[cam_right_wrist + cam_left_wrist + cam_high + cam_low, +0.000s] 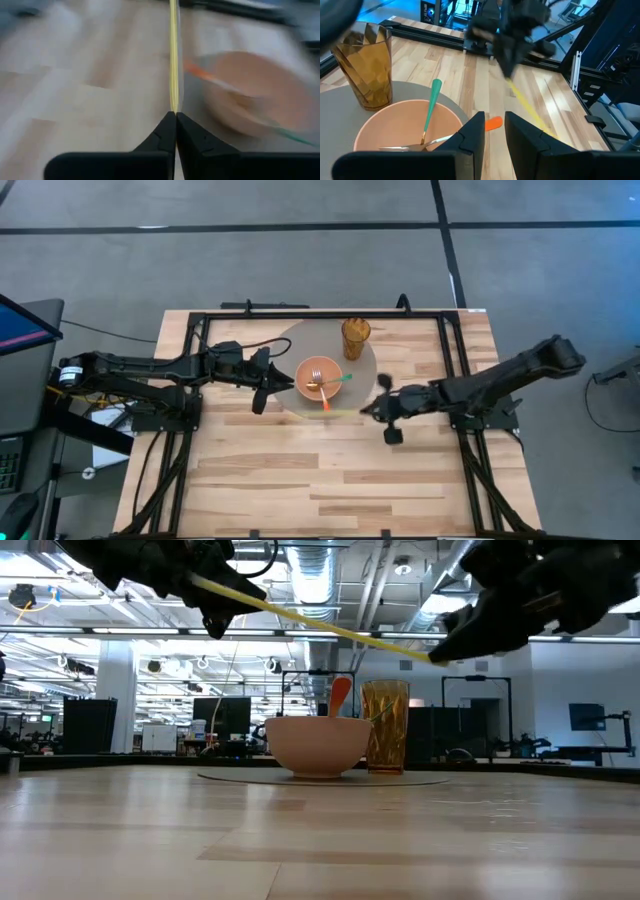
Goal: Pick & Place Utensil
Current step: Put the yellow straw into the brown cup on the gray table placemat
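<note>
A long thin yellow utensil [328, 413] hangs in the air in front of the pink bowl [320, 378], held by my right gripper [368, 412] at its right end. In the low view the utensil [320, 625] slants, its left end higher. My left gripper [494, 130] is open to the left of the bowl, and the utensil's free end [530, 112] passes beside its fingers, not between them. A green-handled utensil [431, 107] and an orange-handled one [494, 123] lie in the bowl. An amber cup [355, 335] stands behind the bowl. My right gripper pinches the yellow utensil's right end [173, 107] between its two fingertips. The fingers come roughly level from the table's right and lie along the utensil, which runs straight on from them. The utensil is lifted clear of the table, its far end tilted upward [205, 582].
Bowl and cup stand on a round grey mat [365, 365] at the table's far middle. A black frame [300, 315] runs along the far edge and down both sides. Bare wood [320, 480] lies on the near half.
</note>
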`<action>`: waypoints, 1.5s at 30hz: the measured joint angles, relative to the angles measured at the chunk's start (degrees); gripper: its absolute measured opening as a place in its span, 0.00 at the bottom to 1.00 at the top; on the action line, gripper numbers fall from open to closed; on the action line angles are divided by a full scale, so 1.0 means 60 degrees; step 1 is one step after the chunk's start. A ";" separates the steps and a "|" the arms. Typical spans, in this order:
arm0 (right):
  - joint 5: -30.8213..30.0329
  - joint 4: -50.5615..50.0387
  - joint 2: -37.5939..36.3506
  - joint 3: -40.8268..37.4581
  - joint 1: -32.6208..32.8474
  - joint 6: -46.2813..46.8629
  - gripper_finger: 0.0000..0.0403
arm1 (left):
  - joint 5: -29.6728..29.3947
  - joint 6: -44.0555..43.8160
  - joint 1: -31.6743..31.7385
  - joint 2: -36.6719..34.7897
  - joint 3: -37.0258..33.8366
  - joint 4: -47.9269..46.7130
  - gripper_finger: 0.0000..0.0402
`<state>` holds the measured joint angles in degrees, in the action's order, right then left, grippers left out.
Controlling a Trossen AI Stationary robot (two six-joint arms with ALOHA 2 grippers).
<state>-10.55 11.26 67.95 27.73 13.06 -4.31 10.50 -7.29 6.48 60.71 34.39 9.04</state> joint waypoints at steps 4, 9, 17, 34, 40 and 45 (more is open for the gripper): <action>-0.2661 -0.1419 -0.1406 0.0004 -0.0003 -0.0738 0.00 | 0.0000 0.0000 0.0000 0.0000 0.0000 0.0000 0.19; -0.4849 -0.2512 -0.2724 0.0076 -0.0010 -0.3154 0.00 | -0.0194 0.0000 0.0000 0.0000 0.0000 0.0004 0.19; -0.7574 -0.2543 -0.3470 0.1110 -0.0016 -0.8787 0.00 | -0.1424 0.0000 0.0003 0.0000 0.0000 0.0000 0.19; -1.0563 -0.5353 -0.3335 0.2200 -0.2034 -1.2886 0.00 | -0.1497 0.0000 0.0000 0.0000 -0.0012 -0.0040 0.19; -1.0465 -0.7648 -0.3320 0.2629 -0.2368 -1.3070 0.00 | -0.1501 0.0142 0.0000 -0.0007 -0.0359 -0.0008 0.19; -1.0286 -0.8159 -0.3327 0.4039 -0.2144 -1.3261 0.00 | -0.1584 0.0455 0.0000 -0.0004 -0.0557 0.0007 0.19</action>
<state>-72.27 -37.70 47.99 51.96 0.20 -83.87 1.00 -4.56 6.48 60.69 31.05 9.08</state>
